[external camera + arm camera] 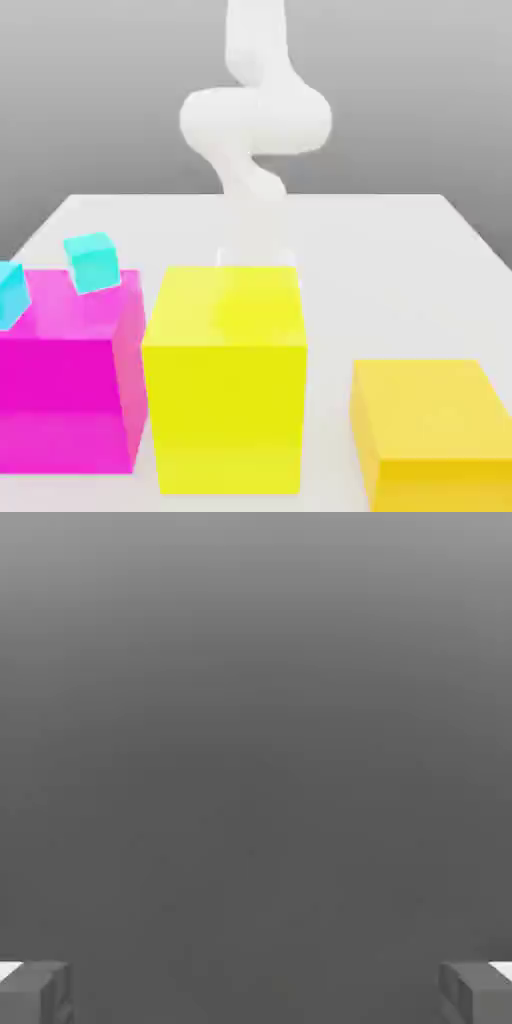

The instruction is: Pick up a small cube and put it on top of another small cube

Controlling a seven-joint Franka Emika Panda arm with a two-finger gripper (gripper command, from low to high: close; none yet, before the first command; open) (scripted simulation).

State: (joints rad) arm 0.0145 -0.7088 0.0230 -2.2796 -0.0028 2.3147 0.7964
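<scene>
Exterior view: white arm [255, 120], cut off at the top edge; its base is partly hidden behind the yellow block [225, 400].
Small cubes: both cyan, at the magenta block [65, 400]; one cube [95, 265] is whole, the other [10, 297] cut off by the exterior view's left edge.
Golden-yellow block [435, 430]: cropped at the lower right corner.
Gripper [256, 997]: fingers wide apart, partly cropped.

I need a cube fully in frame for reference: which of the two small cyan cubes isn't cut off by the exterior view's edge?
The small cyan cube nearer the magenta block's right side; the other meets the picture's left edge.
</scene>
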